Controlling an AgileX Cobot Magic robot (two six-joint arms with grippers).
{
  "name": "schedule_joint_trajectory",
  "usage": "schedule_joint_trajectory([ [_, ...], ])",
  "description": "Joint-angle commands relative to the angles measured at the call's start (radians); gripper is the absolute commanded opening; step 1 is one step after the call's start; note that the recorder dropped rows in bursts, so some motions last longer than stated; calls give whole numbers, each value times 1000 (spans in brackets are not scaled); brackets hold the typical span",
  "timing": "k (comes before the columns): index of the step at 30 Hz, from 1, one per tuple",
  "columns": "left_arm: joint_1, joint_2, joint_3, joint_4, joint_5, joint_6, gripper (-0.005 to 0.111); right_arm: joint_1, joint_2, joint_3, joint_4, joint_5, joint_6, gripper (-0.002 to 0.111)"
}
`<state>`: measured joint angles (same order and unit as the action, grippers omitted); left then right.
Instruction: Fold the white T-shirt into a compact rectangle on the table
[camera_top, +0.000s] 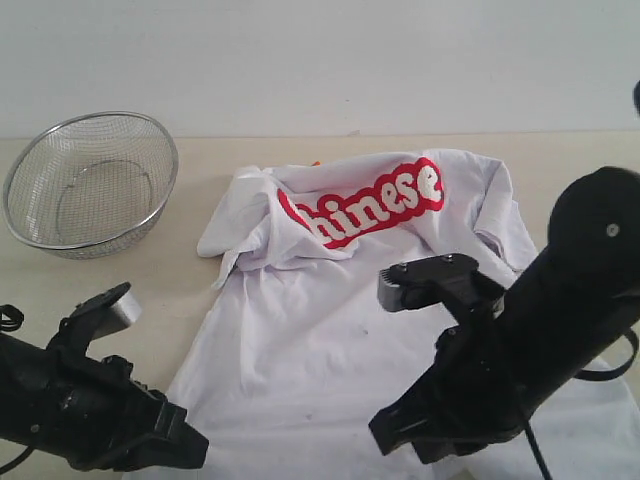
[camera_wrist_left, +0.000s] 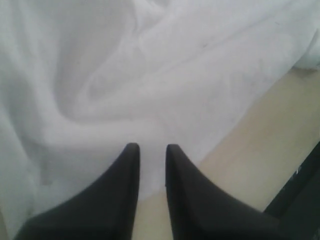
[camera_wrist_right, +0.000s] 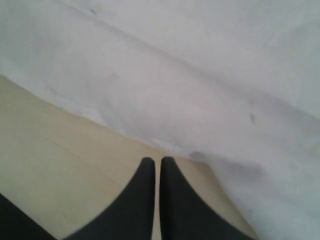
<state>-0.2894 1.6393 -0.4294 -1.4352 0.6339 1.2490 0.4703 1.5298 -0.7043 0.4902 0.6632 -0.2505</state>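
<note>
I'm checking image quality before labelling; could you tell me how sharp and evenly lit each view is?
Exterior view: evenly lit, T-shirt lettering readable, slightly soft. Left wrist view: blurry, cloth folds washed out. Right wrist view: out of focus, table grain barely visible.

Two black arms, matte and bulky, at the near edge of the table (camera_top: 190, 270). Left arm (camera_top: 70, 405) blocky and angular, topped with a grey wedge-shaped block, a thin black cable looping off its outer end. Right arm (camera_top: 540, 330) thick and rounded, ending in a disc-shaped joint with one small pale screw at its centre; a grey-faced block with small bolts toward the table's middle; a thin black cable trailing beneath. Fingers (camera_wrist_left: 117, 200) of both grippers smooth, black, tapering to narrow tips.
</note>
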Motion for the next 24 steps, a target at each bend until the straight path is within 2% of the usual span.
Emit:
schedule_joint_trajectory([
  [1, -10, -7, 26, -19, -39, -1, 19, 59, 68, 6, 4, -96, 46, 0],
  [7, -10, -7, 26, -21, -32, -1, 19, 59, 190, 6, 9, -141, 56, 0],
  [18, -10, -7, 26, -19, -31, -1, 19, 65, 237, 6, 9, 38, 18, 0],
  [24, -10, -7, 26, -18, -23, -1, 19, 118, 237, 6, 9, 121, 9, 0],
])
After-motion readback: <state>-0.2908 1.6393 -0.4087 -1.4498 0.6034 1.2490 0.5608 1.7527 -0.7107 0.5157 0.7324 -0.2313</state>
